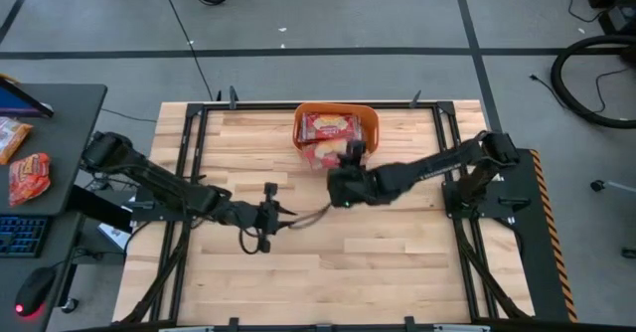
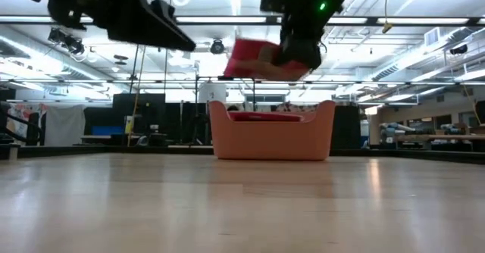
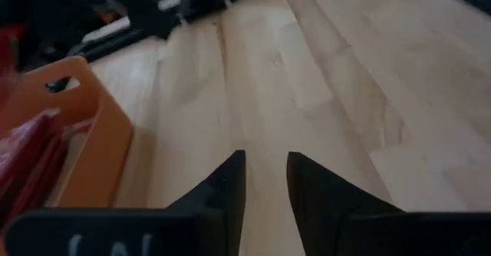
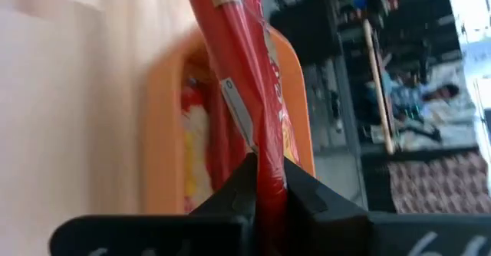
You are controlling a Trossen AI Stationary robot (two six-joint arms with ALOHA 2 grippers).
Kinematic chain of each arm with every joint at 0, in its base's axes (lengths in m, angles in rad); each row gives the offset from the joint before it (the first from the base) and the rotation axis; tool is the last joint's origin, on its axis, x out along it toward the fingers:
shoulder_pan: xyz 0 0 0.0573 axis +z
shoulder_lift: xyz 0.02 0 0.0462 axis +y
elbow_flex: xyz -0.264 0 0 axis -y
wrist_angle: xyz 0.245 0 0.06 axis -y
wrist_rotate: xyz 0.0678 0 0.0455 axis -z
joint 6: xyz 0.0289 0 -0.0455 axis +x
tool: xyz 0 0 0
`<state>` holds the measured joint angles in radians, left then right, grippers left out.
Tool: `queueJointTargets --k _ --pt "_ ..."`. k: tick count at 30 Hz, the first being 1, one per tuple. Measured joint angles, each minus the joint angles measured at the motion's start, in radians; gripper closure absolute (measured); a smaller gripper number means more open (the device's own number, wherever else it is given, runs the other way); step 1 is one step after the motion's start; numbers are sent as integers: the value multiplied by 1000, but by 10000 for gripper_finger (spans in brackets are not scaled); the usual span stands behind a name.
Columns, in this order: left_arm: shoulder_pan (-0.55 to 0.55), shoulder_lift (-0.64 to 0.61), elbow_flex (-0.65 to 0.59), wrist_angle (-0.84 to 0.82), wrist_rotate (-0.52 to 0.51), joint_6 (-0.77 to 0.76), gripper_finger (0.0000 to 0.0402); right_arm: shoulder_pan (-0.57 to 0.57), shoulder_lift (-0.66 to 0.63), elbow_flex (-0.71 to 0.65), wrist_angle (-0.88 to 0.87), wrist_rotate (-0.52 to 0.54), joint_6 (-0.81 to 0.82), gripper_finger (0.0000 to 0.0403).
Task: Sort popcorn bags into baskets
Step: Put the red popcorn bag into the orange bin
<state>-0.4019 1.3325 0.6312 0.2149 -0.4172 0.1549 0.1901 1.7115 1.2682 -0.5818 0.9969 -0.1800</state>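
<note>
A red bag (image 2: 261, 58) hangs in the air above the orange tub (image 2: 271, 130), upper centre of the low view, pinched edge-on by the right gripper (image 4: 268, 181). More bags (image 1: 328, 126) lie inside the tub. The left gripper (image 3: 266, 181), fingers slightly parted and empty, hovers over bare table (image 1: 397, 262) lower left of the tub.

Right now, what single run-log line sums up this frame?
right hand: shut on popcorn bag, held above orange tub | tub: holds bags already | left hand: empty, slightly open over table
</note>
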Motion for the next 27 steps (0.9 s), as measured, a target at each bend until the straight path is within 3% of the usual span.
queueJointTargets --k 10,20,27 --pt "25 -192 -98 -10 34 -35 321 -234 25 0 48 -130 -124 372" --pt "64 -442 -253 -6 42 -93 324 -414 103 0 264 -238 -319 366" --pt "63 -614 -344 2 49 -139 324 -454 136 0 268 -378 -218 300"
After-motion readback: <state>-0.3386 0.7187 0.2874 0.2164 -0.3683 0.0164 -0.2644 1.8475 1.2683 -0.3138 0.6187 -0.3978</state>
